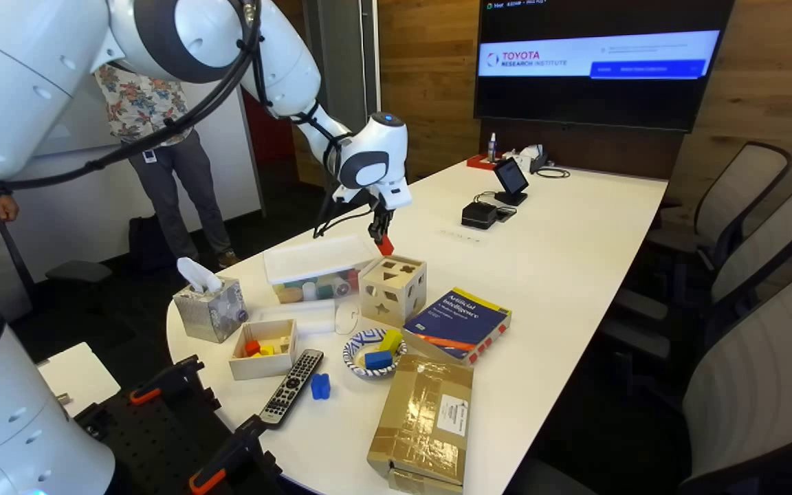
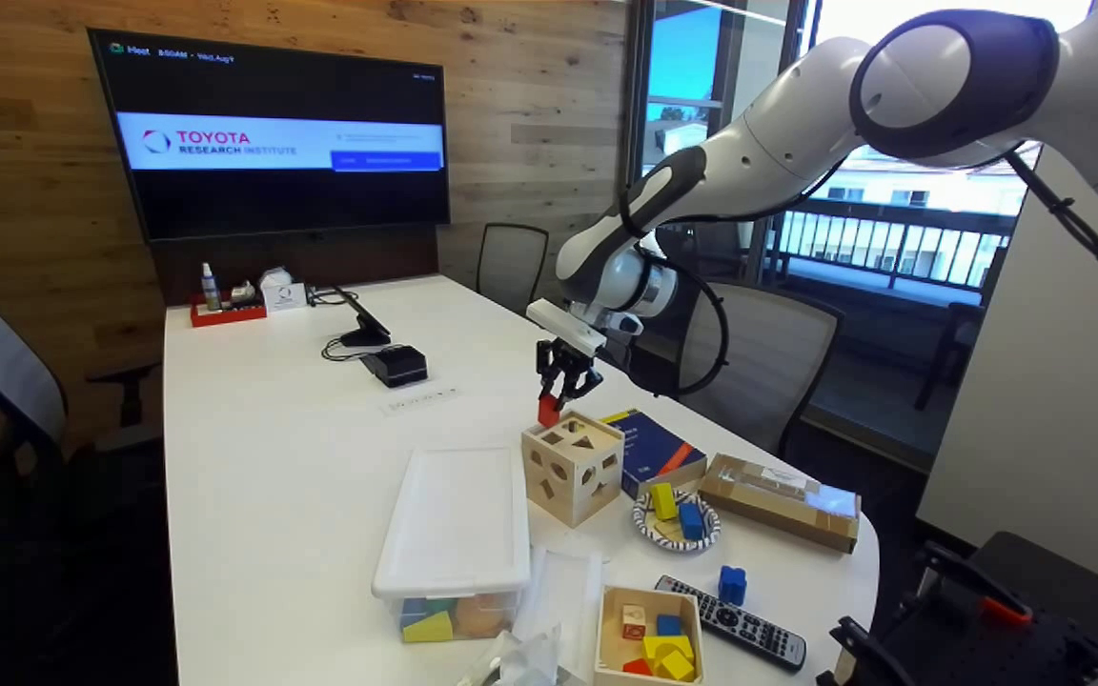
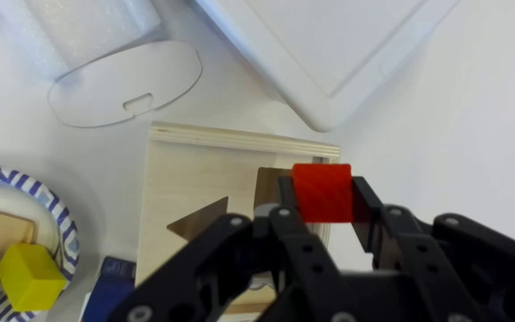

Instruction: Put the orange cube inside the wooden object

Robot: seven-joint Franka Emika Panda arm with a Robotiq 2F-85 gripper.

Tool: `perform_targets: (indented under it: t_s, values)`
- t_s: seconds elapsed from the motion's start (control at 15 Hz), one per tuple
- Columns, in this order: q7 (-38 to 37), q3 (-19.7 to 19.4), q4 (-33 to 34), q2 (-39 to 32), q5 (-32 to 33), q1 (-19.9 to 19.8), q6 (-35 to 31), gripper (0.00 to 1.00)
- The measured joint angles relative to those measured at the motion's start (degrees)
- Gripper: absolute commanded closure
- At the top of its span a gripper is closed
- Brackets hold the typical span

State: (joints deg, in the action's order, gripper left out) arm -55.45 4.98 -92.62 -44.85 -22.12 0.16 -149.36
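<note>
While the tool [image 3: 322,193] pinches one orange cube [image 3: 321,190] near the top edge of the wooden box [image 3: 217,174], best centre it above the square hole [image 3: 267,184], sides aligned, before lowering. The table [image 2: 301,495] holds one such box, one lidded bin [image 2: 461,514], one bowl [image 3: 66,229], one remote [image 1: 291,386], one tissue box [image 1: 210,313].

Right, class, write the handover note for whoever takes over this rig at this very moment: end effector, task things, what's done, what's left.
End effector: shut on the orange cube.
Where: wooden box on the table; cube held near a corner of its top, overlapping the edge in the wrist view. Contact unclear.
Done: cube gripped.
Left: cube not inside yet. Probably align it with the square-looking hole, lower, release.
</note>
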Motion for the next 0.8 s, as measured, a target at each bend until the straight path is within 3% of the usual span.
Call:
perform_targets:
  t_s: [0.8]
  values:
    - [-0.11,-0.4,6.48,-5.47,-1.68,-0.68,4.88,0.92]
